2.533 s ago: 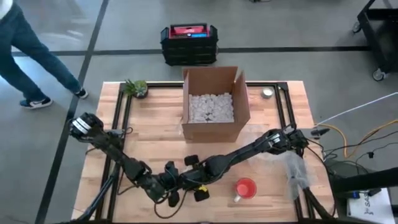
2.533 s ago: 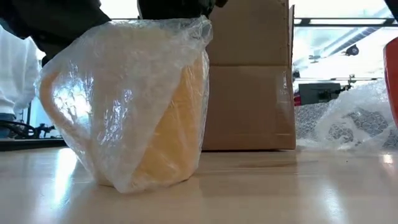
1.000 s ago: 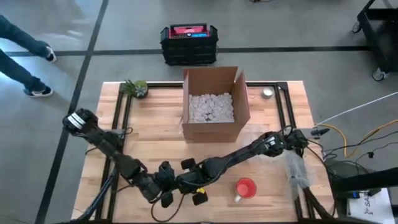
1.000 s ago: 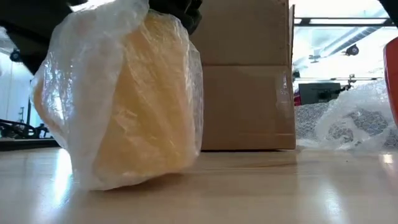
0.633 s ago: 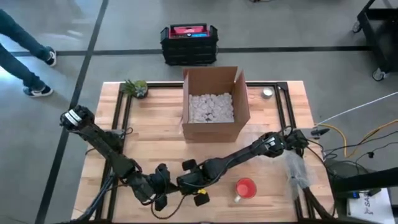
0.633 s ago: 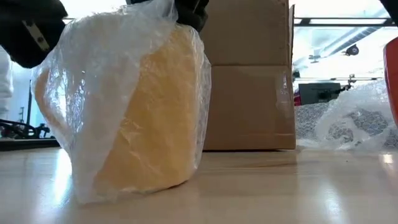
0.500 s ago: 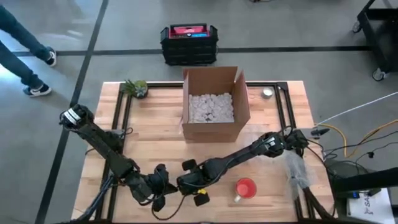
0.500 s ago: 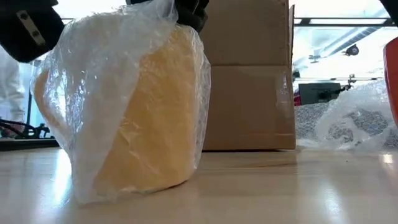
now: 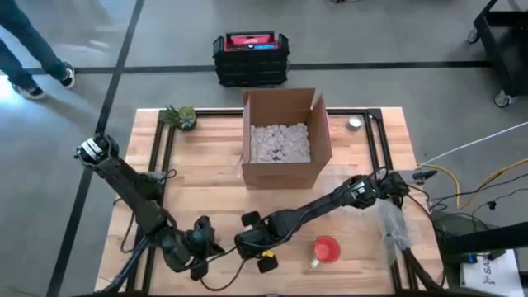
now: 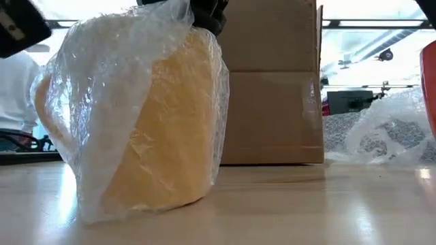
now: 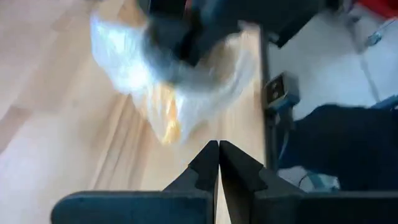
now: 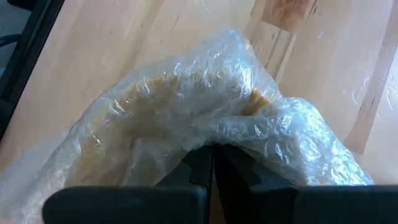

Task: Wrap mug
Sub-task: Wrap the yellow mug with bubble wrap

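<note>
- Yellow mug (image 10: 170, 129), swathed in clear bubble wrap (image 10: 109, 102), standing on the wooden desk (image 9: 206, 198) in front of the open cardboard box (image 9: 285, 140), toward the desk's near edge.
- Right end effector (image 12: 211, 155) closed, fingers pressed together on a fold of the bubble wrap at the top of the mug; in the low view the dark tip (image 10: 208, 13) sits right at the gathered top of the wrap.
- Right arm stretched across the desk from the side away from the potted plant, passing in front of the cardboard box.
- Left end effector (image 11: 218, 152) shut, fingers meeting with nothing between them, clear of the wrapped mug and just beside it, on the side away from the red mug (image 9: 325, 249).
- Red mug unwrapped on the desk, near the wrapped one, in front of the box's right corner.
- Loose heap of bubble wrap (image 9: 390, 227) on the desk edge beyond the red mug, well apart from the box.
- Cardboard box filled with white packing peanuts (image 9: 279, 143).
- Small potted plant (image 9: 180, 116) at the far corner of the desk, left of the box.
- Person's legs (image 9: 33, 49) on the floor beyond that corner.
</note>
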Controlling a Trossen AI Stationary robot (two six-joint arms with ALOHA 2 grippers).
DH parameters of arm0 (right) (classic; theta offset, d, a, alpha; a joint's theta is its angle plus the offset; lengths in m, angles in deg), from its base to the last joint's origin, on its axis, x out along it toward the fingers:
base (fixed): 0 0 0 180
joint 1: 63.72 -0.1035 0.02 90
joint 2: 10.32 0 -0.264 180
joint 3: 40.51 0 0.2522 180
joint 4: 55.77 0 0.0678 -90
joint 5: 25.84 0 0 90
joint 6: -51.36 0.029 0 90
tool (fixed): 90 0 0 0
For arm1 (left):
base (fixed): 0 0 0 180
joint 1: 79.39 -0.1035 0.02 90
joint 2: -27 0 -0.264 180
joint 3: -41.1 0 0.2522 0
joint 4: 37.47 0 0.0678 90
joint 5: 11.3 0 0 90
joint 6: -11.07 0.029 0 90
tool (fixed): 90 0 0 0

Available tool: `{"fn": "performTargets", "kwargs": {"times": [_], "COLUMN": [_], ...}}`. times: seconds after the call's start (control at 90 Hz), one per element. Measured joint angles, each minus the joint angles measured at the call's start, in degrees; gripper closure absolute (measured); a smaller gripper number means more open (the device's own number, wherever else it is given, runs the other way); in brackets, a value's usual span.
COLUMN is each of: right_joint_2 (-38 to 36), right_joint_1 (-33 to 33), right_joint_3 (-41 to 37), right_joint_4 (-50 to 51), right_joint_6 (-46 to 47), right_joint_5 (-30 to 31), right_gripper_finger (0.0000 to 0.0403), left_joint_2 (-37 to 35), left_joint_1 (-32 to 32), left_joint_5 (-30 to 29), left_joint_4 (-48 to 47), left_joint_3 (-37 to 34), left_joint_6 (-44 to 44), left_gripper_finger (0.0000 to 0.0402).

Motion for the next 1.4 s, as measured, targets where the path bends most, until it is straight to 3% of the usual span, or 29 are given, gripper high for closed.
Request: {"fn": "performTargets", "kwargs": {"times": [0.122,0.244,0.322,0.444,0.667,1.011,1.4], "right_joint_2": [0.0,0.0,0.0,0.0,0.0,-0.6,-8.1], "right_joint_1": [0.0,0.0,0.1,0.1,0.2,0.1,0.3], "right_joint_3": [0.0,0.0,0.0,0.0,0.0,-0.1,-0.2], "right_joint_4": [0.0,-0.2,-0.3,-0.3,-0.4,0.0,4.1], "right_joint_6": [0.0,-0.1,-0.2,-0.2,-0.1,-0.3,-0.8], "right_joint_5": [0.0,0.0,0.0,0.0,0.0,0.0,0.7], "right_gripper_finger": [0.0401,0.0401,0.0401,0.0401,0.0401,0.0401,0.0401], "left_joint_2": [1.8,4.3,6.1,8.4,10.4,16.9,17.1], "left_joint_1": [0.3,-0.5,-1.6,-3.7,-5.6,-7.1,-7.2], "left_joint_5": [-6.1,-15.8,-19.0,-18.7,-16.3,-12.2,-9.9], "left_joint_4": [-3.7,-2.6,-1.9,3.6,17.8,25.6,26.6], "left_joint_3": [-0.1,-0.1,-0.1,-0.1,-0.1,0.0,0.1], "left_joint_6": [-2.5,-1.7,-1.7,-0.4,14.1,17.2,18.8], "left_gripper_finger": [0.0402,0.0402,0.0402,0.0402,0.0402,0.0402,0.0402]}}
